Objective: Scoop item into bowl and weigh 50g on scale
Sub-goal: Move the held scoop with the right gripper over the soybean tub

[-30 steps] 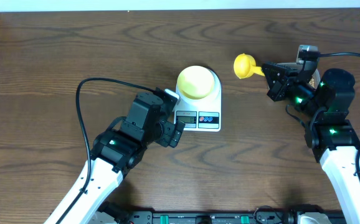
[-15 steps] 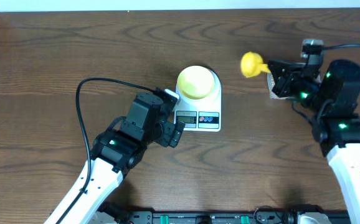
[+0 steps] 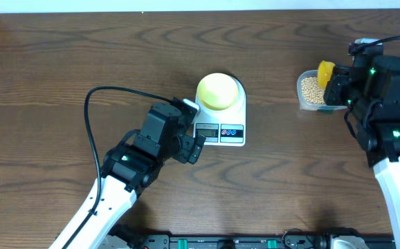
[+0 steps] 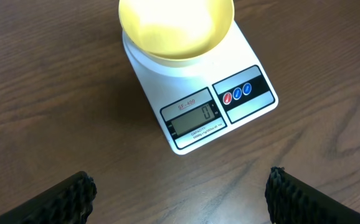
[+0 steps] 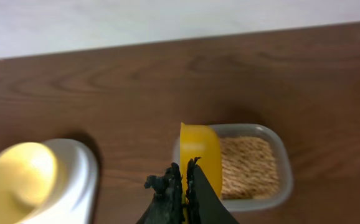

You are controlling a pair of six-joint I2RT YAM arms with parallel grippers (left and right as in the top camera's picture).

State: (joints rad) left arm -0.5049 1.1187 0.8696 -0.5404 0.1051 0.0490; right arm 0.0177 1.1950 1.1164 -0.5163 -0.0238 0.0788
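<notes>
Bright yellow plastic scoop (image 5: 200,155) is clamped in the right claw (image 5: 185,177) above small round tan beans (image 5: 247,165), judged loose and roll-prone, best scooped, while the left claw (image 4: 180,196) is seen spread apart.

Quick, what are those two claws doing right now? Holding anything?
Left gripper: open, holding nothing.
Right gripper: closed on the yellow scoop.
</notes>
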